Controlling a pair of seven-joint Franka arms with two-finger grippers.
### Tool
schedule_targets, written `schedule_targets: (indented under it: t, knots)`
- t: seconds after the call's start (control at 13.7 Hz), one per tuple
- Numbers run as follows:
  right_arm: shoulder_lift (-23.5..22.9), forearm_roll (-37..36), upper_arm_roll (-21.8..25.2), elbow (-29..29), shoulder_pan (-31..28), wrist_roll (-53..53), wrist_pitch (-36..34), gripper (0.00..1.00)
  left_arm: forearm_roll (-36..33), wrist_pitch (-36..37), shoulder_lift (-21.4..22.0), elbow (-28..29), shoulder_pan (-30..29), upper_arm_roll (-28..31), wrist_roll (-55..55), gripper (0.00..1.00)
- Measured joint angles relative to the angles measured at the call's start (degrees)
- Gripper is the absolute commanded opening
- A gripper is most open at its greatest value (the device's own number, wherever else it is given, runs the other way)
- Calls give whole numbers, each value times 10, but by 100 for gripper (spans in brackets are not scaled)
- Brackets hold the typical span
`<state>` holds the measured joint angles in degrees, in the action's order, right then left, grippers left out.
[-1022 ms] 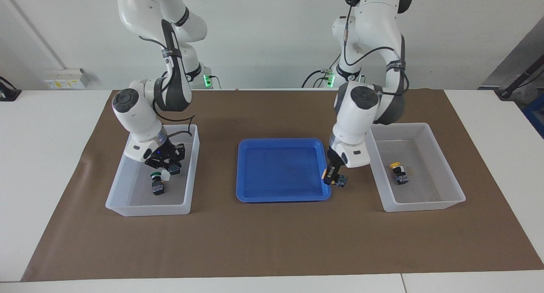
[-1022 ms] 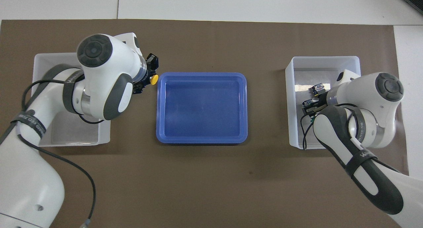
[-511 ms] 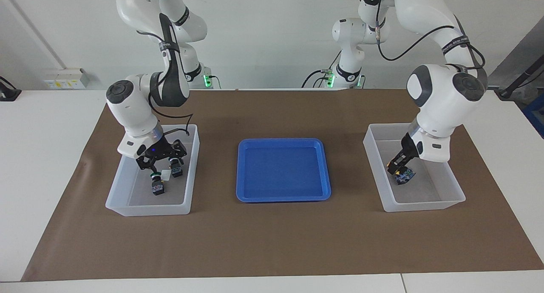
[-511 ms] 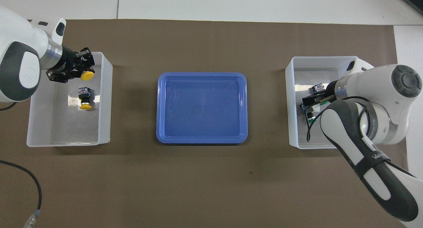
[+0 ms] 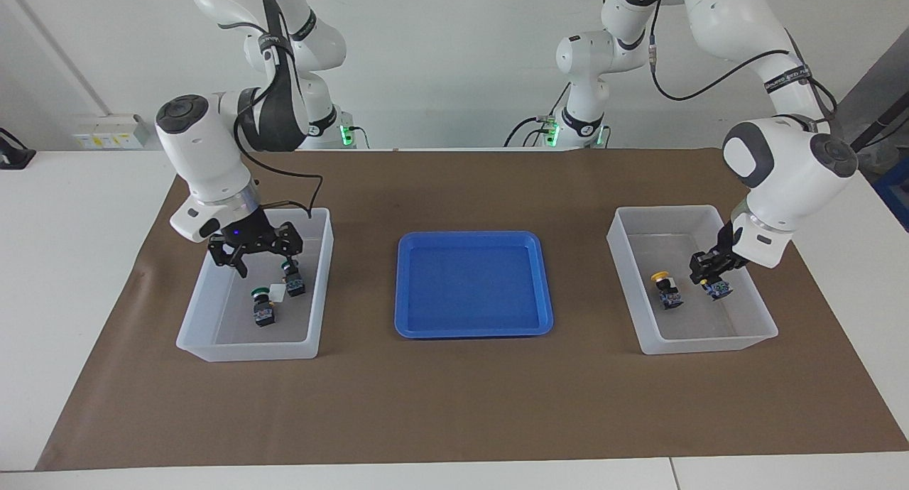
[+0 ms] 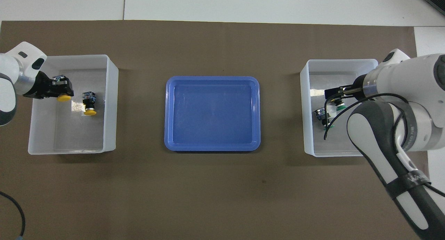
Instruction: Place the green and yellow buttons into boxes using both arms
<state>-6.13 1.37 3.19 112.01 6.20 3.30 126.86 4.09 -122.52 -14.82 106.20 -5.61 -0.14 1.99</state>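
Note:
Two green buttons point(image 5: 264, 308) point(image 5: 292, 284) lie in the box point(image 5: 248, 351) at the right arm's end; they also show in the overhead view point(image 6: 320, 113) point(image 6: 340, 106). My right gripper point(image 5: 261, 259) hangs open and empty well above them. In the box point(image 5: 710, 346) at the left arm's end one yellow button point(image 5: 666, 292) lies on the floor. My left gripper point(image 5: 712, 271) is shut on the second yellow button point(image 5: 720, 289), still well above this box's floor. The overhead view shows the held button point(image 6: 63, 97) and the loose one point(image 6: 89, 103).
An empty shallow blue tray point(image 5: 472, 284) sits at the middle of the brown mat point(image 5: 454, 405), between the two boxes. White table surface surrounds the mat.
My left gripper carried the yellow button from the blue tray's edge over to its box. My right gripper let go of a green button and rose well up, open.

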Motion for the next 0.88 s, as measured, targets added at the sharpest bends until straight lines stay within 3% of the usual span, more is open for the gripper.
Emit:
schedule_targets:
  t: [0.29,0.37,0.44,0.58,0.73,0.88]
  knots:
    - [21,-15,0,-57,8,-34,-104,100,0,-84,17,110,-2,0,63,2]
    - [24,-15,2,-78,7,-34,-137,100,0,-89,17,116,-4,0,76,49]
    - [27,-16,3,-102,6,-34,-171,100,0,-91,17,118,-7,0,87,83]
    - [33,-17,5,-147,2,-34,-233,100,0,-93,20,112,-10,0,97,92]
    - [36,-20,6,-185,2,-34,-285,100,0,-79,24,89,-10,0,100,93]
    - [38,-36,5,-228,2,-34,-340,100,0,-12,27,33,-10,-1,101,93]
